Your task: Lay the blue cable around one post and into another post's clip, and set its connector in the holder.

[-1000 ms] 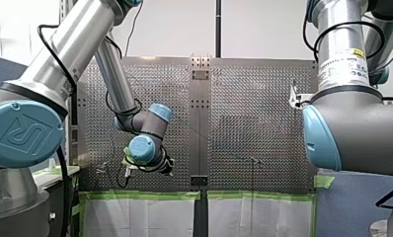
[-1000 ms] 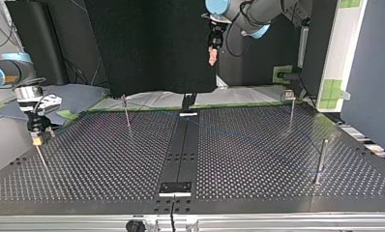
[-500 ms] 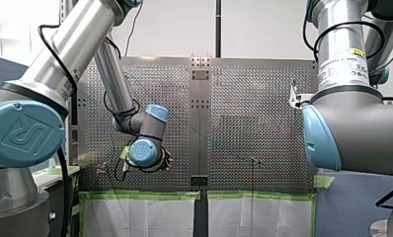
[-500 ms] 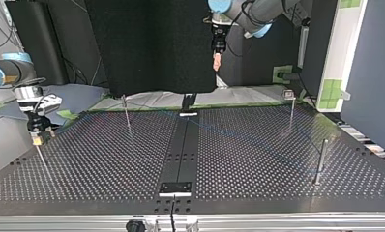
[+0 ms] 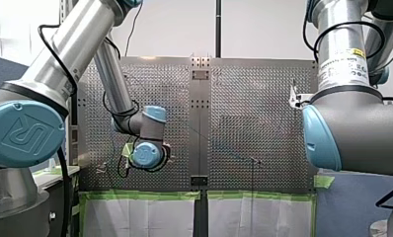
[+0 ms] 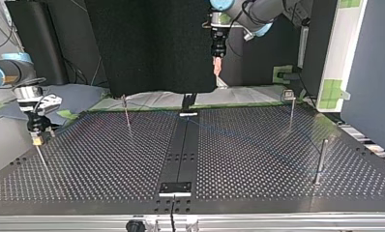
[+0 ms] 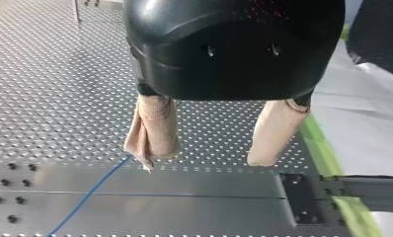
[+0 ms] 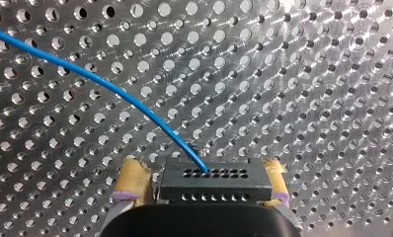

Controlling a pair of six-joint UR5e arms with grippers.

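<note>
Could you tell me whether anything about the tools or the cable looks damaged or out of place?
One beige pad on my left tool looks creased and bunched, with a loose corner hanging at its tip; the other pad is smoother. The blue cable shows no damage.

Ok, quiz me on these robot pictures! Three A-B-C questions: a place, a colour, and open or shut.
1. Where is the black connector?
A. In my right gripper
B. Lying on the table
C. On a post

2. What colour is the cable?
A. Red
B. Blue
C. Green

3. My left gripper is:
A. Shut on the cable
B. Open
C. Shut on a post

Answers: 1A, the right wrist view shows it clamped between the yellow pads. 2B, it runs blue over the holes. 3B, its jaws stand apart with nothing between.
</note>
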